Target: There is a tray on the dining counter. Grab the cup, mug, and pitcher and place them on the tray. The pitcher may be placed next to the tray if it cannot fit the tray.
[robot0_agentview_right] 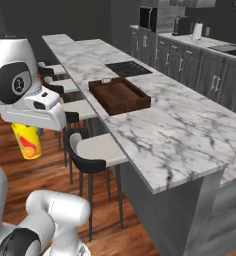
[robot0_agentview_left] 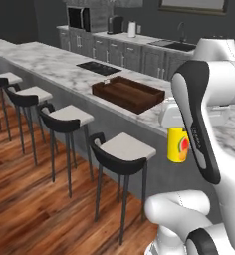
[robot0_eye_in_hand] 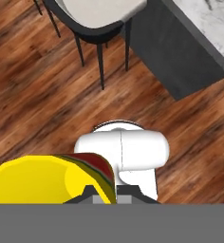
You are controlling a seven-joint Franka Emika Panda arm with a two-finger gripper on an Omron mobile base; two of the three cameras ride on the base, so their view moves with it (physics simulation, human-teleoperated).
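Hand view: cup's [robot0_eye_in_hand: 42,180] open yellow mouth, close.

A home kitchen with a dining bar is showing here. A long white marble-topped table [robot0_agentview_left: 55,62] with a plain grey front is running through the room, with black-framed, pale-seated bar stools [robot0_agentview_left: 123,149] standing along it on a reddish wood-plank floor [robot0_agentview_left: 25,199]. Behind, grey cabinets [robot0_agentview_left: 114,50] are carrying a microwave [robot0_agentview_left: 78,18] and a sink with a tap [robot0_agentview_left: 179,44].

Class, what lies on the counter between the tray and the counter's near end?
Nothing: bare marble runs from the tray to the counter end, seen in the right base view.
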